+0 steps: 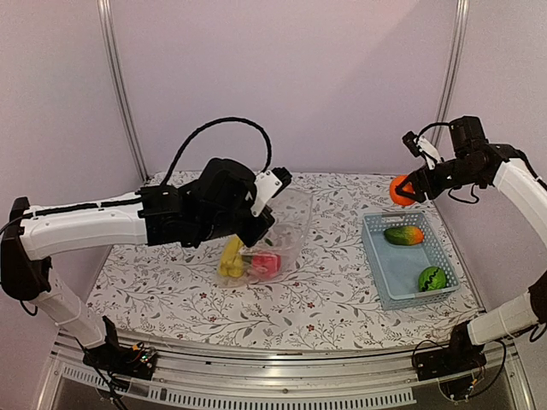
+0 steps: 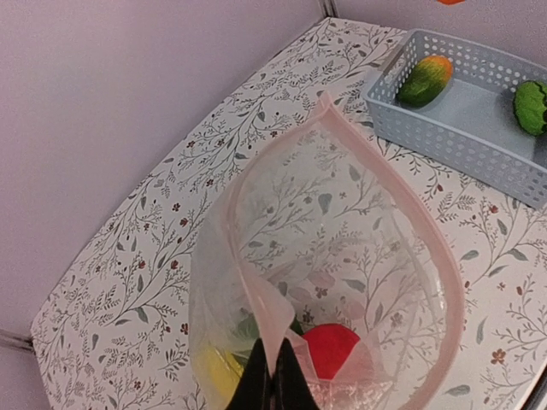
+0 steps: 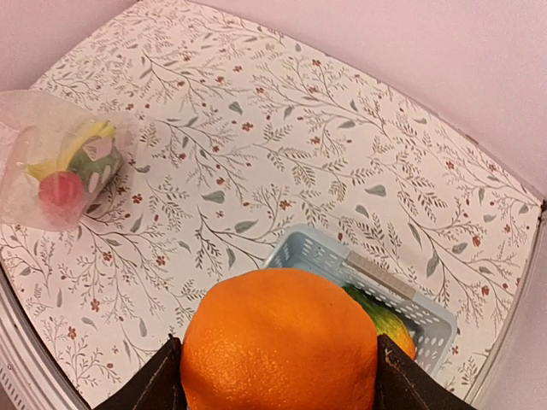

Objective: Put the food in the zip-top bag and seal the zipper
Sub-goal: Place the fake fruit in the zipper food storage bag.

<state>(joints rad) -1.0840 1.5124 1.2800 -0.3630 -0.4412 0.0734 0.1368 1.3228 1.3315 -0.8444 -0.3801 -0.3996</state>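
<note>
Overhead, my left tool (image 1: 259, 224) holds the crinkly clear bag (image 1: 289, 224) on the floral surface (image 1: 333, 299). My right tool (image 1: 408, 190) grips the orange (image 1: 398, 190) beside the lattice basket (image 1: 389, 278). Only the left wrist shows that tool pinched shut on the pale zipper (image 2: 328, 109), mouth gaping. Right wrist: the orange looks lumpy.

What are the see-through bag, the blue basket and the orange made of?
The bag looks like thin clear plastic film: glossy, crinkled, the flowered table showing through. The basket looks like rigid moulded plastic: matte light blue, lattice walls. The orange seems a toy, perhaps plastic or foam: even colour, dull dimpled skin.
</note>
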